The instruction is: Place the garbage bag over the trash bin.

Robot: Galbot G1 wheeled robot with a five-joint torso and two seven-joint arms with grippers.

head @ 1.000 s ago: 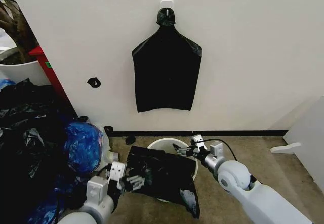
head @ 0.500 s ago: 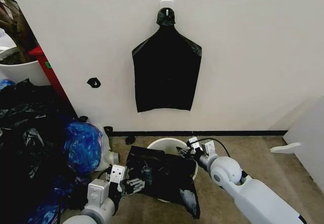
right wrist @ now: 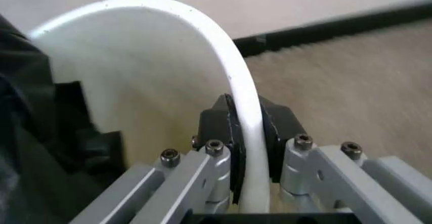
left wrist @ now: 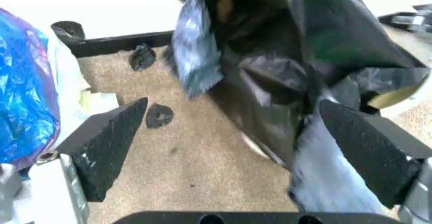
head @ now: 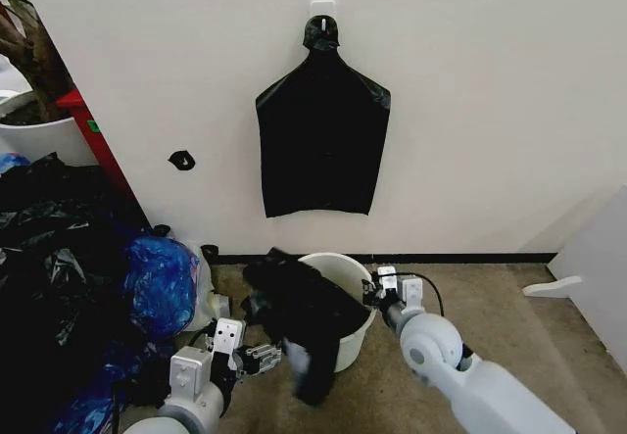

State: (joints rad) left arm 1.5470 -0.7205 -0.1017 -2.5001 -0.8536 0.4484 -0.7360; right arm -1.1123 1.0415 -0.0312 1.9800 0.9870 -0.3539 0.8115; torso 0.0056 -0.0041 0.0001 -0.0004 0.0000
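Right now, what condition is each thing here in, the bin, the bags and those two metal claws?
Bin: upright on the carpet, rim pinched by the right gripper.
Garbage bag: crumpled, draped over the bin's left rim, hanging down outside.
Right gripper: jaws shut on the bin's rim.
Left gripper: jaws open, beside the bag, holding nothing.
Hung bag: flat, on its wall hook.
Bag heap: piled at left.

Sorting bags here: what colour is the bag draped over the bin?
Glossy black; the bag on the white bin shows best in the head view.
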